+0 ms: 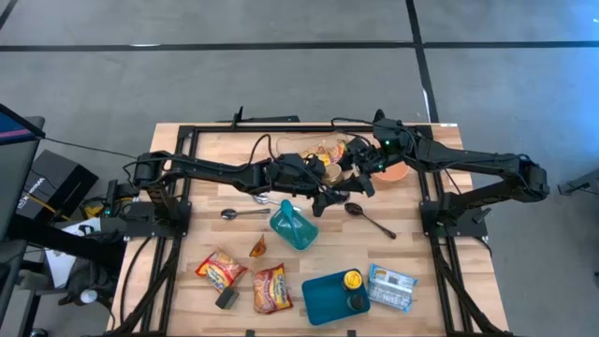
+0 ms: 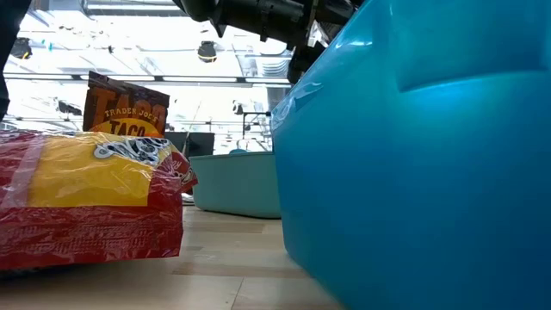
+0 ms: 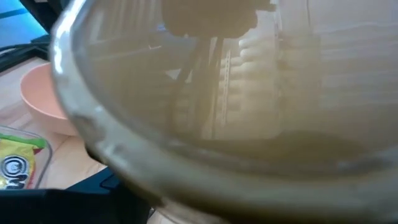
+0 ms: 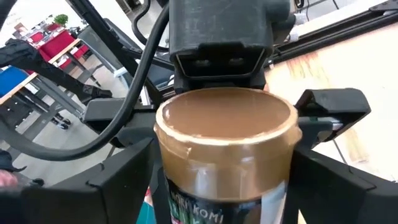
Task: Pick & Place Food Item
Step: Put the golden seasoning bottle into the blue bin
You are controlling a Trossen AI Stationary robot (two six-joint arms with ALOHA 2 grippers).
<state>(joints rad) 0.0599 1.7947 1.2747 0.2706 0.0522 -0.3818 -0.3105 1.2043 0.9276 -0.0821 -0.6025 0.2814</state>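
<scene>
Jar (image 4: 225,155) with gold lid stands between the left gripper (image 4: 227,124) jaws, spread wide around it. Our right gripper (image 1: 360,173) (jaws wide open) holds nothing beside the pink bowl (image 1: 398,174).

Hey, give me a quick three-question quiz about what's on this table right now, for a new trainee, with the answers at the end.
1. How many spoons lie on the table?
2. The left hand and right hand meet at a jar mid-table, toward the back. Its lid is: A gold, B red, C blue.
3. True or false: the pink bowl lies at the table's front edge.
Key: 1. Three. 2. A. 3. False; the pink bowl is at the back, by the right arm.
</scene>
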